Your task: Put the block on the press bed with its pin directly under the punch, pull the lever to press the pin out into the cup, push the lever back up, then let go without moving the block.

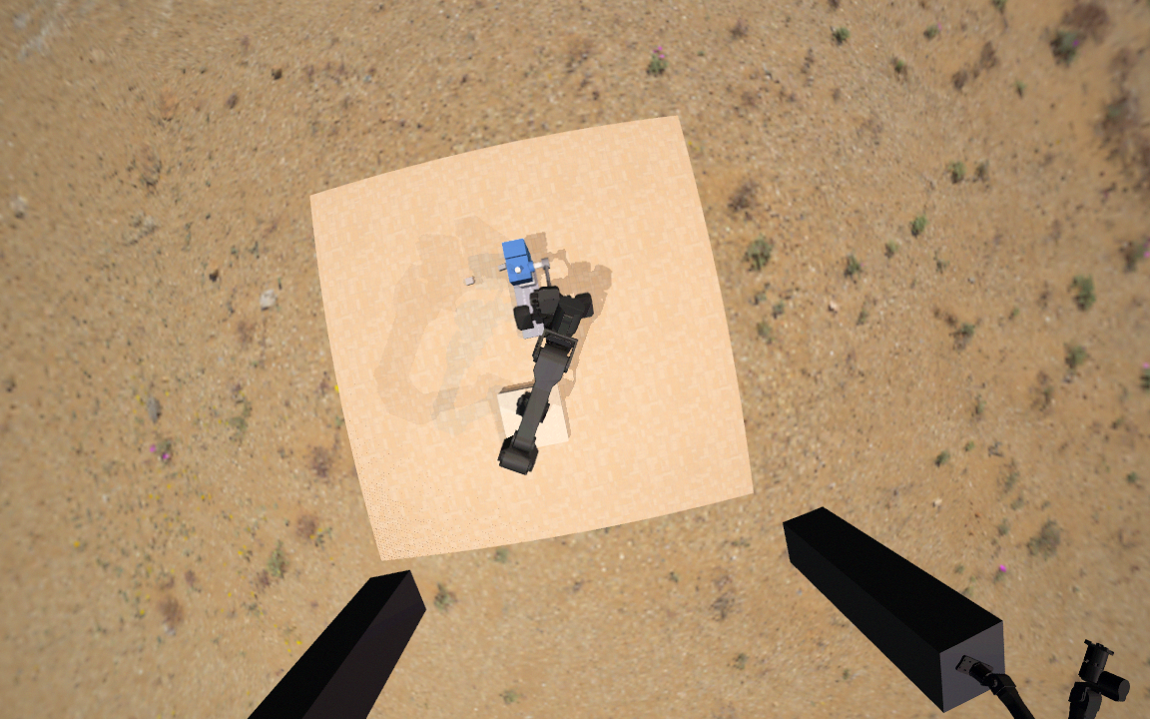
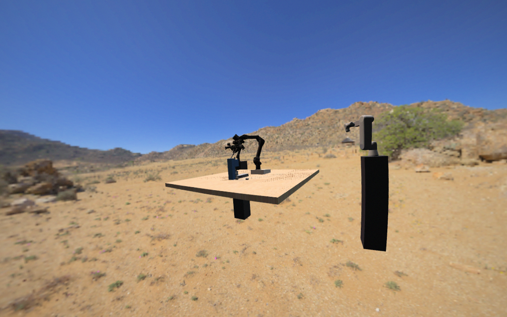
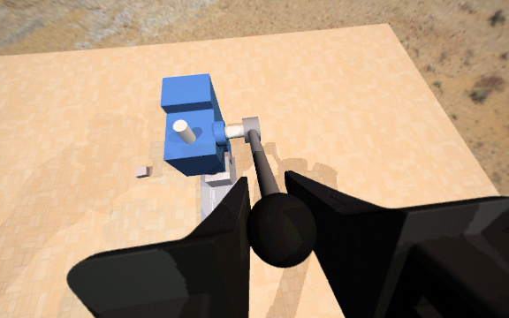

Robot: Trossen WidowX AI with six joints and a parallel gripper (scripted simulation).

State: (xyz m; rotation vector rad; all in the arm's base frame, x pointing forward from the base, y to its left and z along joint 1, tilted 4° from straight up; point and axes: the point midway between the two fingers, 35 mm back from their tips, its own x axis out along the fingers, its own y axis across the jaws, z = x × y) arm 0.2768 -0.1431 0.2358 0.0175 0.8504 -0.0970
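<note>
Sunlit tabletop [image 1: 651, 358] [image 2: 215, 185] [image 3: 347, 88] beneath, fingers grip the lever's black knob [image 3: 282, 230].

Grey block [image 3: 219, 177] beneath blue press [image 3: 192, 134]
</note>
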